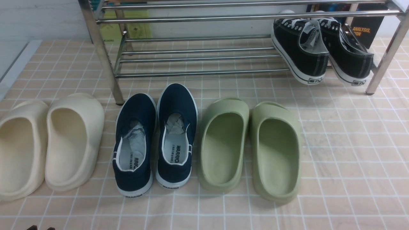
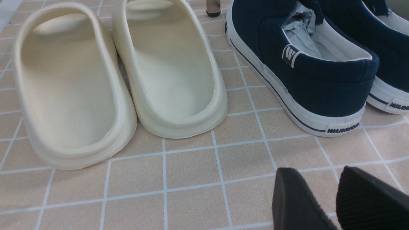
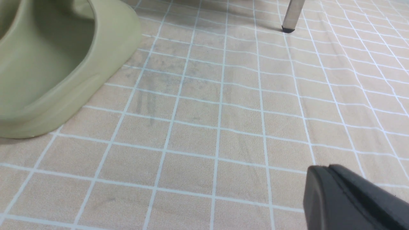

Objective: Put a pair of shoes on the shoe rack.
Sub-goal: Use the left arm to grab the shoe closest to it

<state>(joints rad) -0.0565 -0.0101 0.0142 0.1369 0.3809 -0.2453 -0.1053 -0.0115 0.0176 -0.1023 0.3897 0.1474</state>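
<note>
Cream foam slides point(image 1: 48, 143): at your far left on the grid-printed floor mat point(image 1: 351, 143), the pair lies side by side with heels toward you and inner edges touching
Left gripper point(image 2: 318, 172): you have it low over the mat, near the heels of the cream slides but apart from them; its two ribbed black fingers point(image 2: 297, 201) stand parted with bare mat showing between them, and it grips nothing
Navy WARRIOR slip-ons point(image 1: 175, 102): your task pair sits flat on the mat between the cream and the green slides, not on the rack; the two shoes touch, toes toward the rack, heels toward you, crumpled paper inside; the right one lies a little further forward
Green foam slides point(image 1: 223, 143): just right of the navy pair, side by side, heels toward you
Shoe rack point(image 1: 198, 17): chrome tube rails in tiers behind the row of shoes; its front left leg stands just beside the toe of the left navy shoe
Black lace-up sneakers point(image 1: 300, 54): on the rack's right end, tilted with toes up and heels low over the front rail
Right gripper point(image 3: 322, 175): you have it low over bare mat, apart from the green slide; its black fingers are pressed together with nothing between them
</note>
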